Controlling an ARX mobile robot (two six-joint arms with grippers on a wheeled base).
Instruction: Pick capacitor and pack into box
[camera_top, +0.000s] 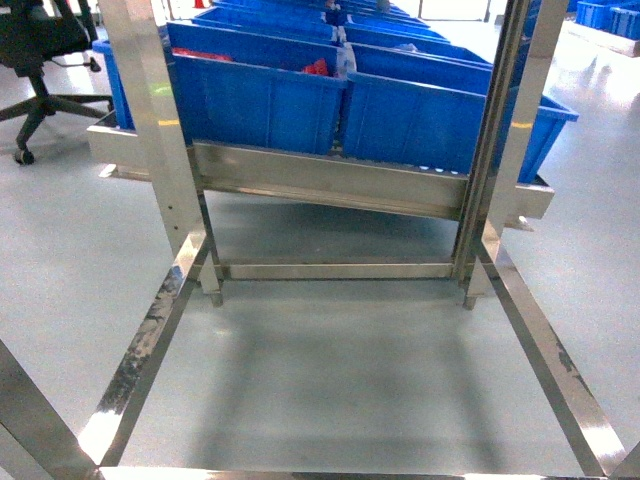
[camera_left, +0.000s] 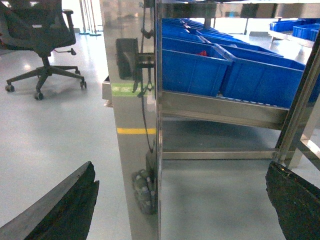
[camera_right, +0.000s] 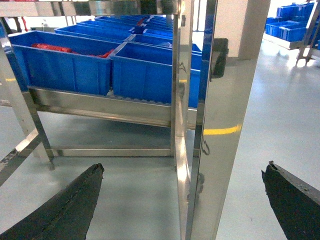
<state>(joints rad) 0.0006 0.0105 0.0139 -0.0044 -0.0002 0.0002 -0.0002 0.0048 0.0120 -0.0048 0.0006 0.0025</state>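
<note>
The left gripper (camera_left: 180, 200) hangs with its two dark fingers spread wide and nothing between them, and the right gripper (camera_right: 182, 200) is the same, jaws well apart and empty, each looking low along the pale grey floor (camera_top: 330, 370) toward the polished stainless-steel frame (camera_top: 330, 185) that carries the row of big blue plastic bins (camera_top: 270, 95). Neither arm shows in the head view at all. I can't find the small orange capacitor anywhere, nor the pale pink tub it is meant to go into; some red pieces sit in one of the blue bins (camera_right: 55, 48), but too far off to tell what they are. So I can't place the task's thing relative to either gripper. The danger, as I judge it, is that any reach from here would be blind: the shiny upright post (camera_left: 135, 125) stands close before the left wrist and another post (camera_right: 200, 125) close before the right, so a forward swing could knock the steel, or the robot could grab the wrong red part.
</note>
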